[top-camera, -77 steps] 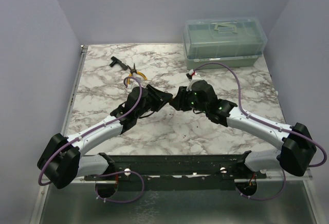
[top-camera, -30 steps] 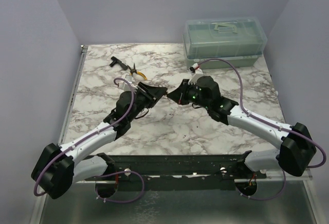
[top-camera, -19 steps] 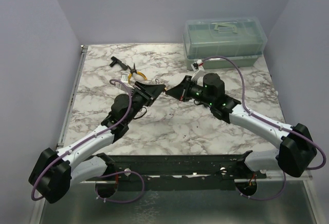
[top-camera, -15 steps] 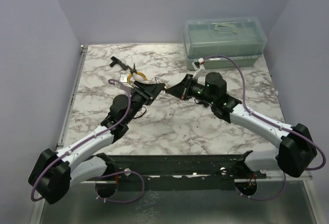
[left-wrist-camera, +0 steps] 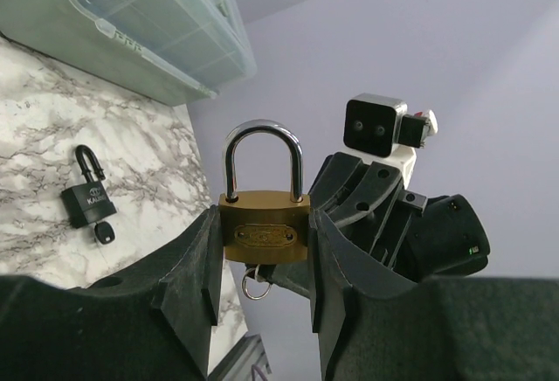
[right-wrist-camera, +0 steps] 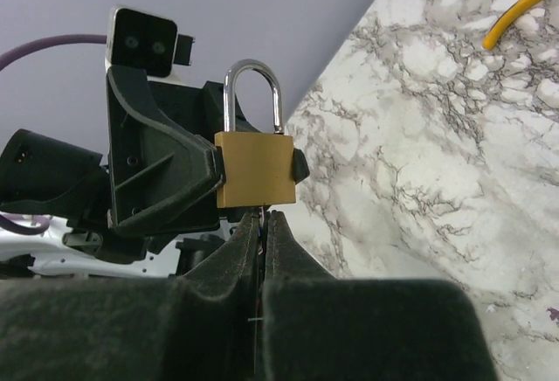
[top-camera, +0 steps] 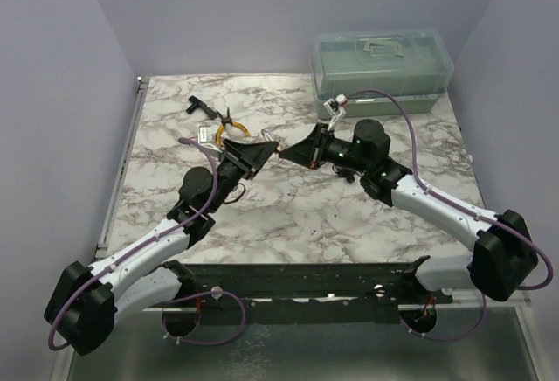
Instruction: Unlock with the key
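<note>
Padlock (left-wrist-camera: 264, 226) pinched in left pincer (left-wrist-camera: 264, 234), midair; right pincer (right-wrist-camera: 263, 221) pinching key (right-wrist-camera: 262, 212) at its bottom edge.

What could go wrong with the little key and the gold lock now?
The key is thin and pinched only at the tips of the right fingers, so it might slip or bend if twisted crooked. The brass padlock is squeezed just by its sides between the left fingers; a hard push could tilt it or knock it down to the table.
</note>
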You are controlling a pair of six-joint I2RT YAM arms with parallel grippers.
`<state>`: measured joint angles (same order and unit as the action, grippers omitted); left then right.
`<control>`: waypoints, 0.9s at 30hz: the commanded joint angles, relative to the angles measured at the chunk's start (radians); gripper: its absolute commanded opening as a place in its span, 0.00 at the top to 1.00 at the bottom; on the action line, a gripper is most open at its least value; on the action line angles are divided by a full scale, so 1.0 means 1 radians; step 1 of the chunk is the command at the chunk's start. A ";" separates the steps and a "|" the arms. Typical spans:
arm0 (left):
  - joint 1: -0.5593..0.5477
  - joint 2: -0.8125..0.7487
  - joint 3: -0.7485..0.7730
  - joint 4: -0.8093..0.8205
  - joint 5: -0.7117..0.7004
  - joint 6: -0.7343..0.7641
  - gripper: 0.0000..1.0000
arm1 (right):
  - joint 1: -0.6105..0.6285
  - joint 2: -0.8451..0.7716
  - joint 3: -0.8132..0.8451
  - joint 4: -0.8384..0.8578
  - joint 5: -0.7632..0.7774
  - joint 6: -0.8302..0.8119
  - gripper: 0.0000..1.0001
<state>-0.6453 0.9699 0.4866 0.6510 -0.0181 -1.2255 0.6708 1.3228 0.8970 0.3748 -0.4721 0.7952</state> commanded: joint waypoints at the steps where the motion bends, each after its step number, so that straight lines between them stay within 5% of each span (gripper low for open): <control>1: -0.038 -0.030 -0.023 0.082 0.122 -0.061 1.00 | 0.010 0.024 0.059 -0.096 -0.047 -0.134 0.94; 7: -0.039 -0.020 -0.044 0.046 0.048 -0.114 1.00 | 0.009 -0.019 0.056 -0.301 0.019 -0.316 0.67; 15: -0.037 0.022 -0.027 0.019 0.026 -0.143 1.00 | 0.010 -0.113 0.004 -0.372 0.110 -0.414 0.35; 27: -0.038 0.116 0.008 -0.050 0.026 -0.246 1.00 | 0.041 -0.127 -0.009 -0.281 0.155 -0.455 0.33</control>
<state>-0.6811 1.0698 0.4522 0.6094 -0.0036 -1.4033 0.6922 1.2011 0.8982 0.0574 -0.3843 0.3775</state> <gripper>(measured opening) 0.420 0.678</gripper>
